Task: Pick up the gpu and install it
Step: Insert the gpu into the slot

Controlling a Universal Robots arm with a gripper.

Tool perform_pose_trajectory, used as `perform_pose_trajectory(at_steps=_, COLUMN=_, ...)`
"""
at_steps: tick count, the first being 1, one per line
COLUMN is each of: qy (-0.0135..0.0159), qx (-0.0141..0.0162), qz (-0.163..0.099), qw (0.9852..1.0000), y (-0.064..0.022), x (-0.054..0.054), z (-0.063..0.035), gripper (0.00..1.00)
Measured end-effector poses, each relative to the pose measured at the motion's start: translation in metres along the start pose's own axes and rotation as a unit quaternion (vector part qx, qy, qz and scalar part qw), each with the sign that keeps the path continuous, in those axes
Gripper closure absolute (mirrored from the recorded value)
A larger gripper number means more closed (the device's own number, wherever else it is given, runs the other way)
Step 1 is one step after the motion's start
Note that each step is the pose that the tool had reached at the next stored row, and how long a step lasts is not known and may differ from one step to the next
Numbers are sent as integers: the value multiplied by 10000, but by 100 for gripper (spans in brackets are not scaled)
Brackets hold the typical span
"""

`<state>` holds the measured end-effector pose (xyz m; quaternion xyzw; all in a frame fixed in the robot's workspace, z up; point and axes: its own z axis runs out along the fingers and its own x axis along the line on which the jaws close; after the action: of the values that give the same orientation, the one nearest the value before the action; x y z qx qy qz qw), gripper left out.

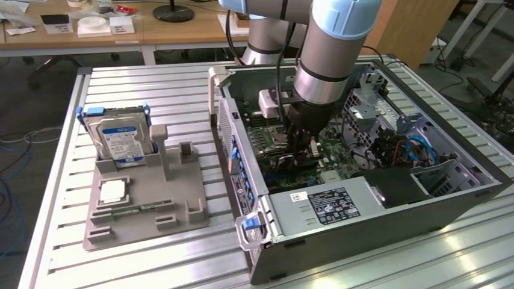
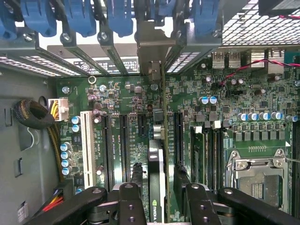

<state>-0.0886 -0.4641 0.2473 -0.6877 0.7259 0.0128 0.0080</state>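
In the wrist view the gpu shows edge-on, a thin card with a black cooler and a silver end bracket that reaches the case's rear slot openings. My gripper is part open around it, one black finger on each side. The card stands upright over the long slots of the green motherboard; I cannot tell whether it is seated. In the exterior view my gripper is down inside the open computer case, over the motherboard.
Blue slot latches line the case's rear wall. A CPU socket and memory slots lie beside the card. On the exterior view's left, a grey tray holds an upright hard drive and a memory stick.
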Motion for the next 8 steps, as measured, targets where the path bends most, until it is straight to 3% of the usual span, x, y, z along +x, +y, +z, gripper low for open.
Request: perform_pose_trajectory(at_steps=8, qy=0, qx=0, qz=0, qw=10000, y=2, x=-29, z=1, gripper=60)
